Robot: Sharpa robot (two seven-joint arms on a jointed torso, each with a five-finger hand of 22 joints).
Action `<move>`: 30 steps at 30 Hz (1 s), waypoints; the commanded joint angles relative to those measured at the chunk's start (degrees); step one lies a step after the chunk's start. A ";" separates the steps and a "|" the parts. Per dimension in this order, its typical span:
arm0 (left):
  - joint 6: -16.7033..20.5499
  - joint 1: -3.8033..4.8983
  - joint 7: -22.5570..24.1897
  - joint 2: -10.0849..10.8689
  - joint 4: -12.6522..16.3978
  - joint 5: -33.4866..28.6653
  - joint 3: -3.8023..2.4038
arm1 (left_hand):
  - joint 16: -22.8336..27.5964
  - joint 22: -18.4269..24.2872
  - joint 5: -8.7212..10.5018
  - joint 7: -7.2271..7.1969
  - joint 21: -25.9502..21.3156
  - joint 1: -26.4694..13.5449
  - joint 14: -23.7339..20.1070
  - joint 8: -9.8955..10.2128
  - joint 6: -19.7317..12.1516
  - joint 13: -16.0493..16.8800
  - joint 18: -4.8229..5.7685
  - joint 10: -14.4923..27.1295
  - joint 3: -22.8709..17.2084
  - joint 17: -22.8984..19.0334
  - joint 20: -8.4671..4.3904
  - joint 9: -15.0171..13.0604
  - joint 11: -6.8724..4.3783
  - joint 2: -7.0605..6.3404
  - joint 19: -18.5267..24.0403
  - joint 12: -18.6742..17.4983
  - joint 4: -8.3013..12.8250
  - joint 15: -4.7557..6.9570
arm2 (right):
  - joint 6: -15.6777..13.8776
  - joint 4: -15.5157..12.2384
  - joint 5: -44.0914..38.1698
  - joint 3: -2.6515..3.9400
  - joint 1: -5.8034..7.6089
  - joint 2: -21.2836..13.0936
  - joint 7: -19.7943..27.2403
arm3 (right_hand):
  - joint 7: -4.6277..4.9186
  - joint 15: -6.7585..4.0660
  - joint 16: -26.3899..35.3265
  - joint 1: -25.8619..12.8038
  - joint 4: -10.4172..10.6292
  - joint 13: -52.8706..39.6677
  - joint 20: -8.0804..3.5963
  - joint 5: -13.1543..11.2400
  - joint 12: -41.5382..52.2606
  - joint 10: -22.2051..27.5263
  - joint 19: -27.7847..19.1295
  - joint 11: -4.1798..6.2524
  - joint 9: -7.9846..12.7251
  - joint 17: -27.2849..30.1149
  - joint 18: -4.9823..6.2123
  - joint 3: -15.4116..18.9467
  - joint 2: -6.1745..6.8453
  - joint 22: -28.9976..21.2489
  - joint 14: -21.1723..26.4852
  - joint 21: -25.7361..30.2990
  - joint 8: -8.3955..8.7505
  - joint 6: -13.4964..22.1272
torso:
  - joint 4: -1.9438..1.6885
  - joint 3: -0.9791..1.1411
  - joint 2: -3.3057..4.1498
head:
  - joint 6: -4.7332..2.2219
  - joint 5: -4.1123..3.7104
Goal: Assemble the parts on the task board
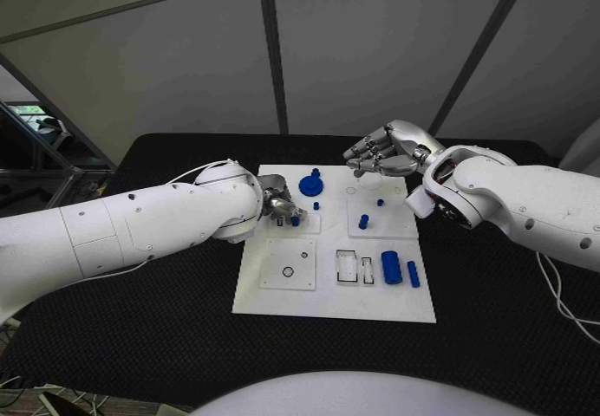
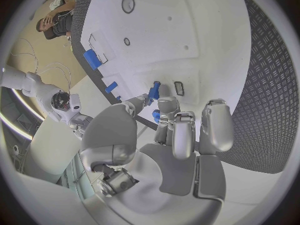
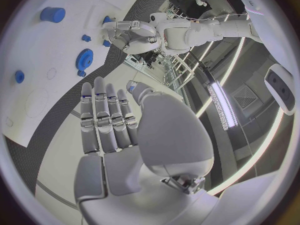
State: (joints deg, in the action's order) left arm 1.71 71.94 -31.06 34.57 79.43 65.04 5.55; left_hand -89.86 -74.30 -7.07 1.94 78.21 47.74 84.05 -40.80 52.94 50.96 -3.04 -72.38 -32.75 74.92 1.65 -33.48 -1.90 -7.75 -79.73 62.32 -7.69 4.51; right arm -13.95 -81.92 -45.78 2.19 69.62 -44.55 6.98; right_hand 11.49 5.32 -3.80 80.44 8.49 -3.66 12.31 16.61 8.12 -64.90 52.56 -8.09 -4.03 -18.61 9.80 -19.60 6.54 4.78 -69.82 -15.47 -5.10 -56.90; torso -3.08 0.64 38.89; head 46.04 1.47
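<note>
A: Where do things stand on the white board (image 1: pixel 282 299)?

B: The left hand (image 1: pixel 277 206) is low over the board's left side, fingers pinching a small blue peg (image 2: pixel 153 91) just above a slot. A second blue bit sits right by its fingertips, though I cannot tell whether that one is held.

A: And the other hand?

B: The right hand (image 1: pixel 390 149) hovers over the board's far right part, fingers curled in with nothing in them.

A: What is left on the board?

B: A blue gear (image 1: pixel 310 184) stands near the far edge, a short peg (image 1: pixel 364 222) stands upright on the right panel, and a thick cylinder (image 1: pixel 390 267) lies beside a thin bar (image 1: pixel 413 274) at the near right.

A: How will these handle?

B: They look like hard, light plastic, probably smooth and prone to slipping or tipping. I would take each peg by its sides near the middle, keeping it upright for its hole. The cylinder may roll, so grip across its width.
</note>
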 commanded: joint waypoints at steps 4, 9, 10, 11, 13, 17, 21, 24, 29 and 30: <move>-1.00 0.02 -0.42 0.06 0.13 1.20 -0.01 | 0.13 0.05 0.04 0.16 -0.33 -0.79 5.84 -0.29 0.00 -0.34 -0.86 0.30 2.21 14.75 0.18 0.32 0.25 -0.03 -0.16 -0.29 -0.77 0.15 | 0.63 0.02 -0.06 0.03 0.08 0.01 0.46 | 0.45 0.03 0.23 -0.41 0.08 0.03 0.42 0.28 -0.10 0.49 0.07 -0.03 -0.08 0.09 0.69 -0.38 -0.15 -0.10 0.54 0.27 0.34 0.06 | 0.00 0.01 0.03 | 0.05 -0.03; -1.32 0.00 -0.47 0.18 0.19 1.41 -0.01 | 0.14 0.09 0.03 0.16 -0.39 -0.80 5.84 -0.30 -0.01 -0.44 -0.88 0.36 2.54 14.75 0.18 0.37 0.26 -0.03 -0.12 -0.33 -0.88 0.15 | 0.70 0.02 -0.06 0.03 0.08 -0.01 0.49 | 0.45 0.03 0.23 -0.40 0.07 0.03 0.43 0.29 -0.10 0.49 0.06 -0.03 -0.08 0.10 0.69 -0.39 -0.15 -0.11 0.56 0.29 0.35 0.07 | 0.02 0.00 0.01 | 0.25 -0.06; -1.33 -0.01 -0.48 0.20 0.20 1.42 -0.01 | 0.14 0.09 0.03 0.16 -0.39 -0.80 5.84 -0.30 -0.01 -0.44 -0.88 0.36 2.54 14.75 0.18 0.37 0.26 -0.03 -0.12 -0.33 -0.88 0.15 | 0.71 0.02 -0.06 0.03 0.08 -0.02 0.49 | 0.45 0.03 0.23 -0.40 0.07 0.03 0.43 0.29 -0.10 0.49 0.06 -0.03 -0.08 0.10 0.69 -0.39 -0.15 -0.11 0.56 0.29 0.35 0.07 | 0.01 0.00 0.01 | 0.25 -0.09; -1.35 -0.01 -0.48 0.23 0.21 1.45 -0.01 | 0.14 0.09 0.03 0.16 -0.39 -0.80 5.84 -0.30 -0.01 -0.44 -0.88 0.36 2.54 14.75 0.18 0.37 0.26 -0.03 -0.12 -0.33 -0.88 0.15 | 0.72 0.03 -0.06 0.03 0.08 -0.02 0.49 | 0.45 0.03 0.23 -0.40 0.07 0.03 0.43 0.29 -0.10 0.49 0.06 -0.03 -0.08 0.10 0.69 -0.39 -0.15 -0.11 0.56 0.29 0.35 0.07 | 0.01 0.02 0.01 | 0.20 -0.10; -1.37 -0.02 -0.49 0.27 0.21 1.47 -0.01 | 0.16 0.15 0.01 0.15 -0.46 -0.74 5.83 -0.31 -0.02 -0.49 -0.89 0.40 2.81 14.71 0.19 0.40 0.26 -0.06 -0.08 -0.35 -0.91 0.14 | 0.72 0.04 -0.06 0.03 0.08 -0.02 0.50 | 0.45 0.03 0.23 -0.40 0.07 0.03 0.43 0.29 -0.10 0.49 0.06 -0.03 -0.08 0.10 0.69 -0.39 -0.15 -0.11 0.56 0.29 0.35 0.07 | 0.00 0.03 -0.01 | 0.22 -0.10; -1.45 -0.04 -0.49 0.38 0.24 1.49 -0.01 | 0.16 0.09 0.00 0.15 -0.42 -0.67 5.82 -0.31 -0.02 -0.47 -0.88 0.39 2.87 14.71 0.19 0.41 0.26 -0.04 -0.12 -0.33 -0.90 0.14 | 0.74 0.04 -0.06 0.03 0.08 -0.03 0.49 | 0.45 0.03 0.23 -0.40 0.07 0.03 0.43 0.29 -0.10 0.49 0.06 -0.03 -0.08 0.10 0.69 -0.39 -0.15 -0.11 0.56 0.29 0.35 0.07 | 0.00 0.02 0.02 | 0.31 -0.07; -1.48 -0.06 -0.48 0.56 0.40 1.50 -0.01 | 0.12 0.06 -0.03 0.14 -0.41 -0.55 5.84 -0.34 -0.01 -0.36 -0.87 0.34 2.97 14.76 0.20 0.43 0.24 0.00 -0.14 -0.24 -0.87 0.15 | 0.76 0.05 -0.06 0.03 0.08 -0.03 0.49 | 0.45 0.03 0.23 -0.40 0.07 0.03 0.43 0.29 -0.10 0.49 0.06 -0.03 -0.08 0.10 0.69 -0.39 -0.15 -0.11 0.56 0.29 0.35 0.07 | 0.00 -0.01 0.03 | 0.28 -0.10; -1.56 -0.07 -0.47 0.65 0.58 1.51 -0.01 | 0.07 -0.01 -0.06 0.10 -0.39 -0.22 5.86 -0.41 0.04 -0.31 -0.86 0.31 3.25 14.82 0.19 0.46 0.22 0.05 -0.17 -0.15 -0.76 0.15 | 0.78 0.07 -0.07 0.03 0.08 -0.02 0.48 | 0.45 0.03 0.23 -0.40 0.07 0.03 0.43 0.29 -0.10 0.49 0.06 -0.03 -0.08 0.10 0.69 -0.39 -0.15 -0.11 0.56 0.29 0.35 0.07 | -0.04 -0.03 0.04 | 0.28 -0.08; -1.94 -0.10 -0.44 0.72 0.98 1.51 -0.01 | 0.05 -0.06 -0.05 0.08 -0.40 0.25 5.87 -0.49 0.06 -0.29 -0.86 0.29 3.74 14.85 0.19 0.52 0.20 -0.05 -0.19 -0.08 -0.59 0.17 | 0.82 0.09 -0.07 0.03 0.07 0.03 0.50 | 0.45 0.03 0.23 -0.40 0.07 0.03 0.43 0.29 -0.10 0.49 0.06 -0.03 -0.08 0.10 0.69 -0.39 -0.15 -0.11 0.56 0.29 0.35 0.07 | -0.02 -0.01 0.01 | 0.48 -0.06; -2.02 -0.10 -0.44 0.73 1.04 1.51 -0.01 | 0.01 -0.09 -0.05 0.08 -0.39 0.42 5.88 -0.53 0.07 -0.24 -0.86 0.27 3.95 14.89 0.18 0.54 0.19 -0.10 -0.21 -0.02 -0.53 0.17 | 0.82 0.09 -0.07 0.03 0.07 0.03 0.49 | 0.45 0.03 0.23 -0.40 0.07 0.03 0.43 0.29 -0.10 0.49 0.06 -0.03 -0.08 0.10 0.69 -0.39 -0.15 -0.11 0.56 0.29 0.35 0.07 | -0.01 -0.01 0.03 | 0.47 -0.05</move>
State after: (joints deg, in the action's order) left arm 0.63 71.81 -31.21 35.25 80.31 66.05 5.55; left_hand -89.86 -74.32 -7.07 1.94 78.01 47.52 84.05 -41.10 52.93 50.66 -3.03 -72.18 -28.98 74.92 1.65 -32.98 -1.70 -7.97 -79.73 62.32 -8.18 4.51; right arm -13.57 -81.83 -45.80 2.18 69.61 -44.56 7.02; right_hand 11.49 5.31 -3.80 80.44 8.49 -3.66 12.31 16.61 8.12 -64.89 52.56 -8.09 -4.03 -18.57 9.80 -19.60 6.54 4.75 -69.82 -15.47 -5.10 -56.90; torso -3.08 0.63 38.91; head 46.48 1.40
